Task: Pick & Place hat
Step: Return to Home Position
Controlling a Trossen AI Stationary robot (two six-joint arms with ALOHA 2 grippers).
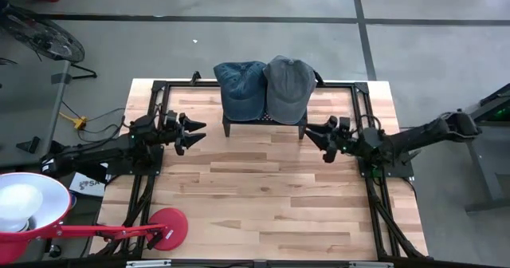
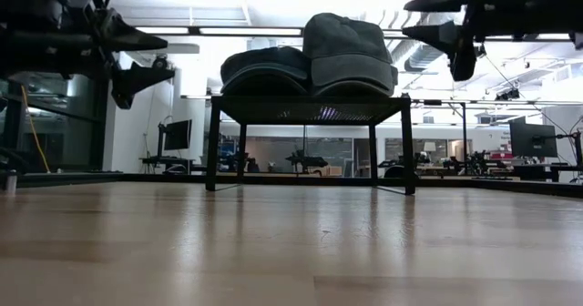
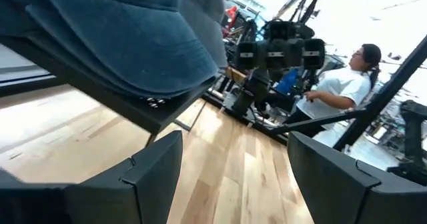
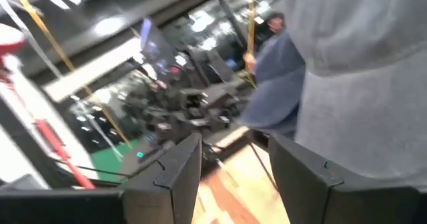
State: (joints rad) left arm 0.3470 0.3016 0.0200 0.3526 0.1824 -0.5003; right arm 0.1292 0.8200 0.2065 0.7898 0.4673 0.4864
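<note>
Two caps sit side by side on a small black stand [image 1: 231,124] at the table's far middle: a blue denim cap [image 1: 240,88] on the left and a grey cap [image 1: 288,88] on the right, brims toward the near side. My left gripper [image 1: 196,134] is open, left of the stand, above the table. My right gripper [image 1: 315,136] is open, right of the stand. In the left wrist view the blue cap [image 3: 127,37] is close ahead; in the right wrist view the grey cap [image 4: 363,71] is close ahead.
A red lamp base [image 1: 165,228] lies at the table's near left, with a white lamp shade [image 1: 24,208] off the table's left edge. Bare wood [image 1: 271,196] lies in the table's middle and near side. A person [image 3: 340,84] stands beyond the table.
</note>
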